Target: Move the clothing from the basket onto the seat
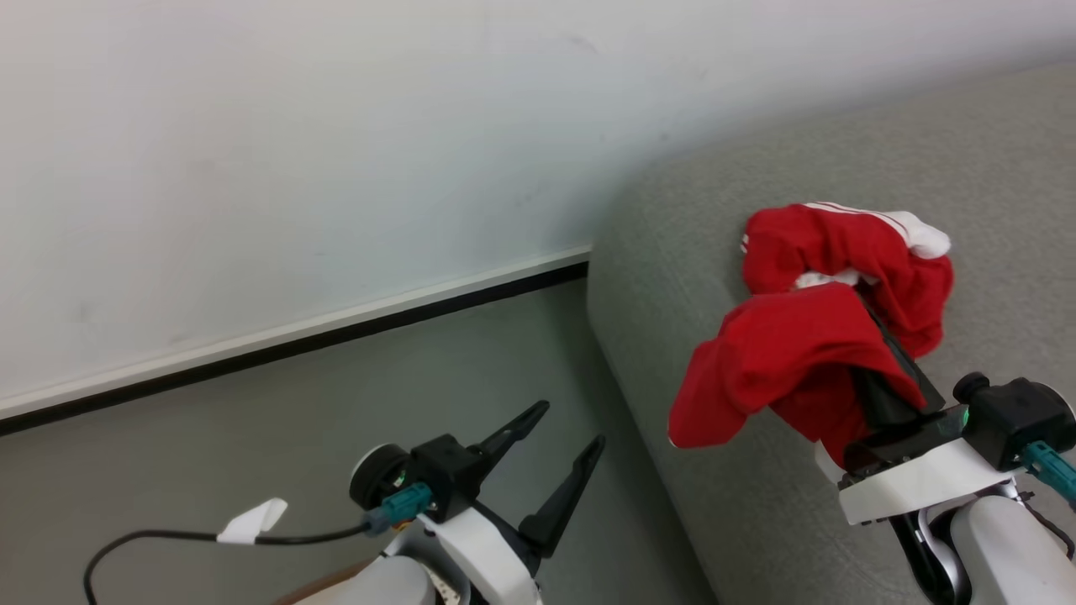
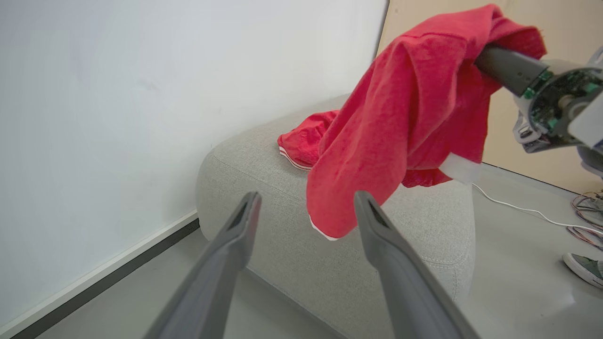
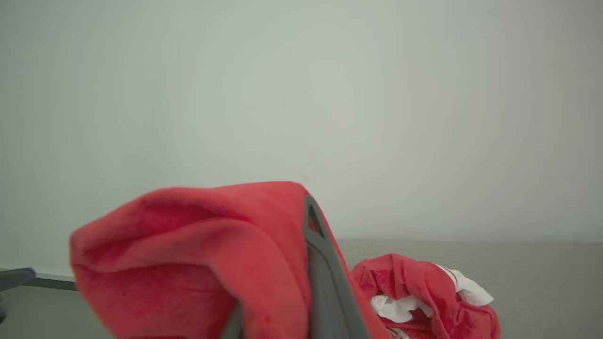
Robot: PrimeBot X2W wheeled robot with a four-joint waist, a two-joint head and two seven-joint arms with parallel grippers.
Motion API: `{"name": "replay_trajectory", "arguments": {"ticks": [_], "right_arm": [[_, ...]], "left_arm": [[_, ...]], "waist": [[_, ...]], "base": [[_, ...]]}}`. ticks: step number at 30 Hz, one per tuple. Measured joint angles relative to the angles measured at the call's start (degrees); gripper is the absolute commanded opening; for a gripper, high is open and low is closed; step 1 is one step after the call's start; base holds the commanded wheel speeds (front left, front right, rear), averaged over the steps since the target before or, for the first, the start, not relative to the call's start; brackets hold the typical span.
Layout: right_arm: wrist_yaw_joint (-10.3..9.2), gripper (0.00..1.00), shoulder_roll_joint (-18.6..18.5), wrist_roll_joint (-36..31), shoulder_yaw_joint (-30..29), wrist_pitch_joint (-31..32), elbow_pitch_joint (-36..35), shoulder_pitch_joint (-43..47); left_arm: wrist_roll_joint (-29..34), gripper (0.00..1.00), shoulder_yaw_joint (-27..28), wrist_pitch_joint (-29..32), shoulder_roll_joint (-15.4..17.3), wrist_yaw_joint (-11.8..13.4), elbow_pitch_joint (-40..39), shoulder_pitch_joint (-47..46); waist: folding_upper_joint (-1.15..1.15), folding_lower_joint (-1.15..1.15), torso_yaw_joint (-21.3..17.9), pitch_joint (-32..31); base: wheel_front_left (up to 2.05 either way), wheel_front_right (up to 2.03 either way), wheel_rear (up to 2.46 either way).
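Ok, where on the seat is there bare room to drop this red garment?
Bare seat lies between the pile and its floor-side edge, and beyond the pile toward the wall. Crowded at the pile, beside the held garment.

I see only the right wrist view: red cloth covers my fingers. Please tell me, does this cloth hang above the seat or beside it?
Observer: Above it. The held garment hangs from the shut right hand over the seat, near its edge.
Operator: Is the left hand free?
Observer: Yes, the left hand is open and empty, over the floor.
Operator: Is somebody near?
Observer: A shoe shows on the floor beyond the seat.
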Motion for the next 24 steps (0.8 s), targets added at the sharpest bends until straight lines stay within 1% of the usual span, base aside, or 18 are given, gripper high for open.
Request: {"name": "replay_trajectory", "arguments": {"ticks": [6,11,17,24], "right_arm": [[0.0,0.0,0.07,-0.19,-1.88,0.0,-1.11,0.09],[0.0,0.0,-0.05,-0.35,-3.47,0.0,-2.09,0.1],[0.0,0.0,-0.26,0.1,-5.99,-0.01,-3.58,-0.89],[0.0,0.0,-1.35,-0.11,-12.12,-0.01,-6.08,-3.55]], "left_arm": [[0.29,1.0,0.35,-0.04,0.34,0.12,0.05,-0.77],[0.51,1.0,0.32,-0.1,0.34,0.09,0.14,-1.06],[1.27,1.0,0.15,-0.11,0.76,-0.22,-0.25,-2.41],[2.57,1.0,0.33,0.05,1.8,-0.38,-1.83,-5.19]], "waist": [[0.0,0.0,-3.23,1.45],[0.0,0.0,-4.52,2.6],[0.0,0.0,-4.56,5.17],[0.0,0.01,-3.29,10.27]], "base": [[0.0,0.0,0.0],[0.0,0.0,0.0],[0.0,0.0,0.0],[0.0,0.0,0.0]]}}
